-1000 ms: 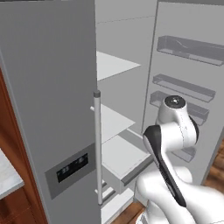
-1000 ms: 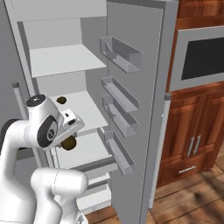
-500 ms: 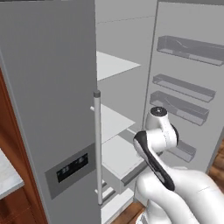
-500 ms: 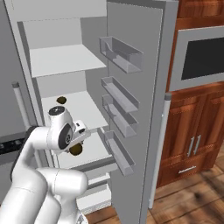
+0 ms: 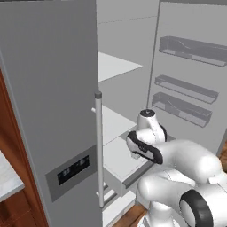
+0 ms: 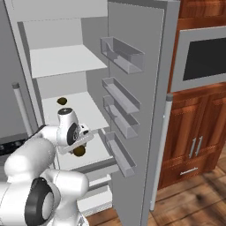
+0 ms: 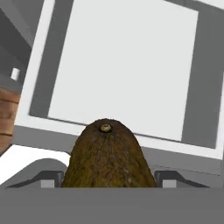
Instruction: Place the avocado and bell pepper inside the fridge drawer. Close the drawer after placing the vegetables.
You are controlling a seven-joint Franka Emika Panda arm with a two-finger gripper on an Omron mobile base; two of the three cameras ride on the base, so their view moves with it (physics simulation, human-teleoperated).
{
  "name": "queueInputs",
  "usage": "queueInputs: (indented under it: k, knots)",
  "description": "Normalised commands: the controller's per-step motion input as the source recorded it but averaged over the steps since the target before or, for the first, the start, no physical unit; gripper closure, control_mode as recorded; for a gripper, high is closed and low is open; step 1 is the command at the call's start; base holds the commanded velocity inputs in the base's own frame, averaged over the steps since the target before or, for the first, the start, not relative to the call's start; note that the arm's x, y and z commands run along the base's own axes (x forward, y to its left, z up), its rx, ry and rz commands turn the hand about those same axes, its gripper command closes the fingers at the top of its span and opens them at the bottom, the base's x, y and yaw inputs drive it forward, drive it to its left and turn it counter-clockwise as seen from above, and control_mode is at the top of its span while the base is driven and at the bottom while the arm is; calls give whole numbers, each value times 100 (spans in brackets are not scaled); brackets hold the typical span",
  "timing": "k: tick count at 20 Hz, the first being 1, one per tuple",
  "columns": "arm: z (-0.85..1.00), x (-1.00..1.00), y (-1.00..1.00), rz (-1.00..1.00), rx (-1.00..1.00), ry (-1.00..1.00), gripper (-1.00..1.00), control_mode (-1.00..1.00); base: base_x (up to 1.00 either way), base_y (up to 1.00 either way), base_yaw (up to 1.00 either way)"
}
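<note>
Gripper [image 7: 109,175] clamped on avocado [image 7: 109,153], stem end up. Hangs over pulled-out fridge drawer [image 7: 127,65], just inside front strip. Wide pale floor open beyond; side rims well apart. In right base view, avocado [image 6: 79,151] above drawer [image 6: 99,152], door bins [image 6: 121,154] just beside.

Dark olive-brown mottled avocado [image 7: 108,157], pale grey fridge drawer [image 7: 122,70] with darker grey front, possibly dark-brown lump [image 6: 62,101] on shelf

Pretty clearly a home kitchen, rendered rather than real. You've got a big grey fridge [image 6: 132,26] standing open with white shelves [image 6: 66,59] and door bins [image 6: 121,55], a built-in oven [image 6: 201,57] set into reddish wood cabinets [image 6: 194,150], and a wood floor [image 6: 194,198].
</note>
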Motion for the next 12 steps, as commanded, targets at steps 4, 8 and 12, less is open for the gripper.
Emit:
queueInputs:
  k: [4, 8, 12]
  knots:
    - [-40, 33, 6, 0, 1, 7, 100, -100, 0, 0, 0]
    - [-51, 16, 0, 0, 4, 0, 100, -100, 0, 0, 0]
    - [-66, 3, 0, 0, 4, 0, 100, -100, 0, 0, 0]
